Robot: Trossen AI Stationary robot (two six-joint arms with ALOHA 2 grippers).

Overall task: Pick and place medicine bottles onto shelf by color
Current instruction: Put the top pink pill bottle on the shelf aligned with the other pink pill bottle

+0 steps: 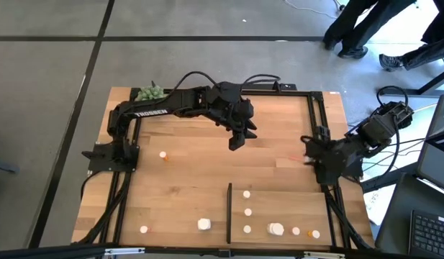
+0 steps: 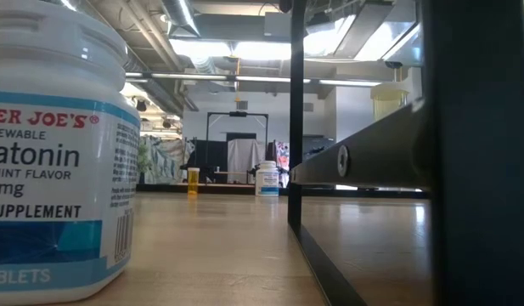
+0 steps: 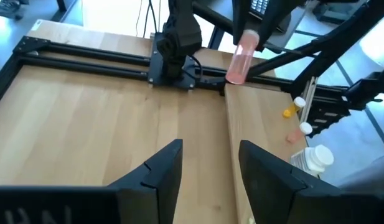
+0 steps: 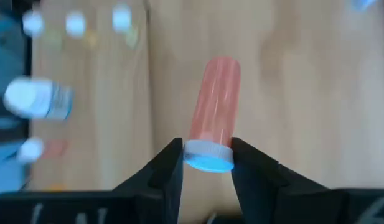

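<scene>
Between your right gripper's (image 4: 207,163) fingers a pinkish-red bottle (image 4: 215,106) is clamped by its white cap, held above the table (image 1: 193,187) near the shelf (image 1: 293,208), where several bottles already lie. Your left gripper (image 1: 236,140) hovers released over mid-table, nothing between its fingers. Close to the low camera stands a big white melatonin bottle (image 2: 58,153); beyond, a ceiling-lit room

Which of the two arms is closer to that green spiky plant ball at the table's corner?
Left. The left gripper hangs mid-table, nearer the green spiky plant ball; the right gripper is at the opposite edge, holding a pinkish-red bottle.
</scene>
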